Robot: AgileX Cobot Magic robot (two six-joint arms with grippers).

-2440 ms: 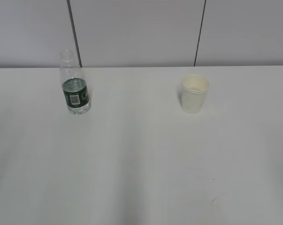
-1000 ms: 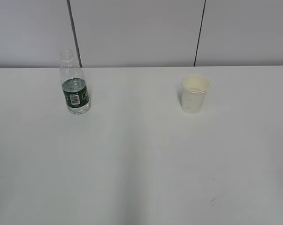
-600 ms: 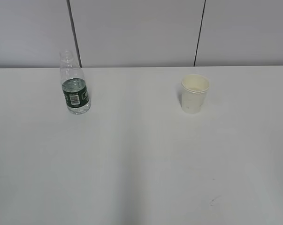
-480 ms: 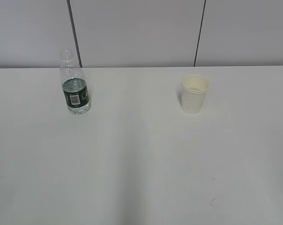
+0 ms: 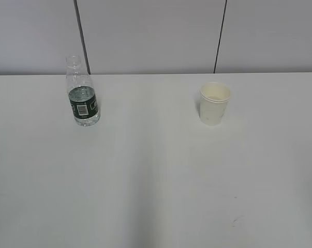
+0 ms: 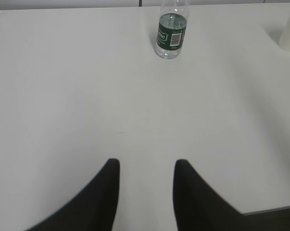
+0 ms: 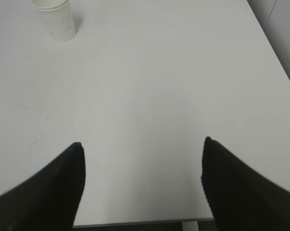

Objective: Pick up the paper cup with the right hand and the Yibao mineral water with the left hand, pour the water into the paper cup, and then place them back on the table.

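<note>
So far almost nothing differs from the earlier exterior pictures: bottle and cup stand where they stood, and no arm enters that view. The left hand [image 6: 145,166] shows its two black fingers apart at the bottom of its wrist frame, holding nothing, and the Yibao mineral water [image 6: 171,29] stands upright at the upper middle, well apart from it. The right hand [image 7: 142,147] is also spread wide and empty at the bottom edge, and the paper cup [image 7: 55,19] sits in the upper left of that frame. On the table [image 5: 156,181], I judge only the left approach has begun.
</note>
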